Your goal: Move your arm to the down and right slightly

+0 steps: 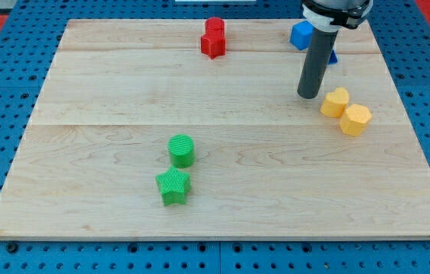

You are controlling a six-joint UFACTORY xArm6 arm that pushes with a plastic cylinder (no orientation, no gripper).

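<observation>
Rod tip (308, 95) down on the wooden board (108, 152), holding nothing, just left of the yellow blocks (336, 102). Partly hiding a blue block (302, 35); exact shape unclear.

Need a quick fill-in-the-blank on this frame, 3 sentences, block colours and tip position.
1. My tip stands just to the view's left of the two ____ blocks.
2. The green cylinder sits directly above the green ____.
3. The blue block is partly hidden behind the ____.

Missing words: yellow; star; rod
</observation>
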